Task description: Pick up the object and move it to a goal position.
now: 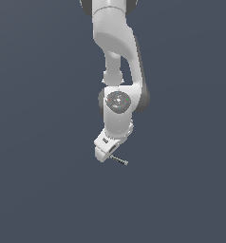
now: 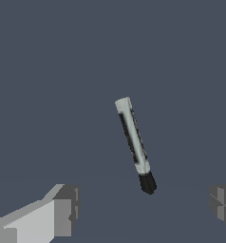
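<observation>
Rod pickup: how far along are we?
Done: the gripper is down beside the rod. In hand: lining up the grasp; in the wrist view the fingers are spread wide with the rod lying ahead of them, untouched and apparently on the surface. Left: close on it, lift, and carry to the goal. No goal marker shows in either view.

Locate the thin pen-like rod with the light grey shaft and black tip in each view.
Exterior view: the thin pen-like rod lies low in the middle, just to the exterior view's right of the white gripper.
Wrist view: the rod lies mid-frame, ahead of the open fingers.
Shared landmark: the gripper itself.
</observation>
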